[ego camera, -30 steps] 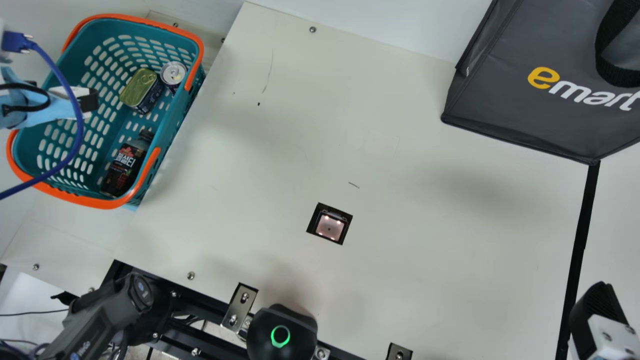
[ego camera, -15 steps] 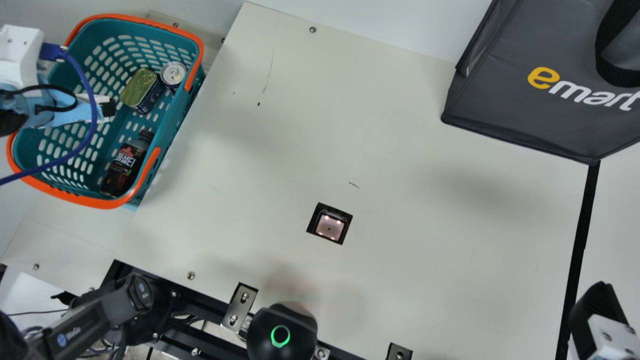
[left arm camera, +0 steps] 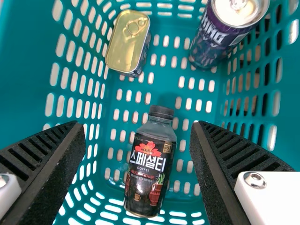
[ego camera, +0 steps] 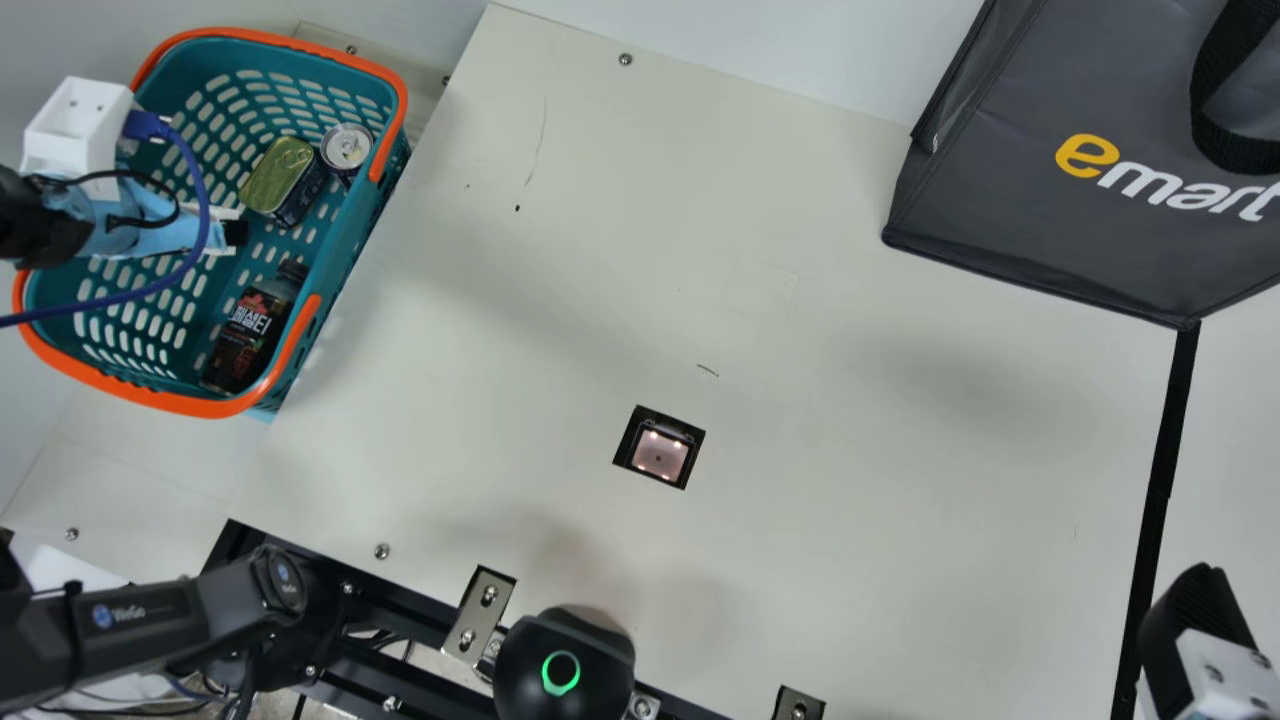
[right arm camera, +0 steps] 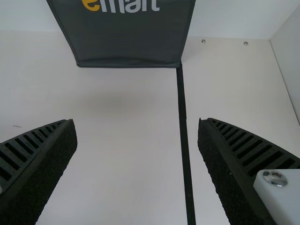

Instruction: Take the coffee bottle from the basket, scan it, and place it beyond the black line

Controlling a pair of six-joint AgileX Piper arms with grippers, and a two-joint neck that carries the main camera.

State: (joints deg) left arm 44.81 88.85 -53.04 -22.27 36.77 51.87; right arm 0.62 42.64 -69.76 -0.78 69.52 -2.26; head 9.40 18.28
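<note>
My left gripper (ego camera: 236, 234) hangs over the basket (ego camera: 215, 408) at the main view's left, above and beside the coffee bottle (ego camera: 250, 330). That dark bottle lies on the basket floor near the orange front rim. In the left wrist view the open left gripper (left arm camera: 137, 133) has the coffee bottle (left arm camera: 149, 168) below and between its spread fingers, untouched. At the main view's lower right, my right gripper (ego camera: 1195, 610) is over the black line (ego camera: 1160, 480). The right wrist view has the right gripper (right arm camera: 137, 124) open and empty above the black line (right arm camera: 185, 140).
A flat tin (ego camera: 280, 178) and a drink can (ego camera: 346, 148) share the basket. The scanner (ego camera: 660, 452) is set into the table (ego camera: 850, 520). A dark grey bag (ego camera: 1060, 210) stands at the back right, by the black line's far end.
The left arm has moved in from the main view's left edge, bringing its gripper further over the basket. The right arm and the bottle have stayed put.
</note>
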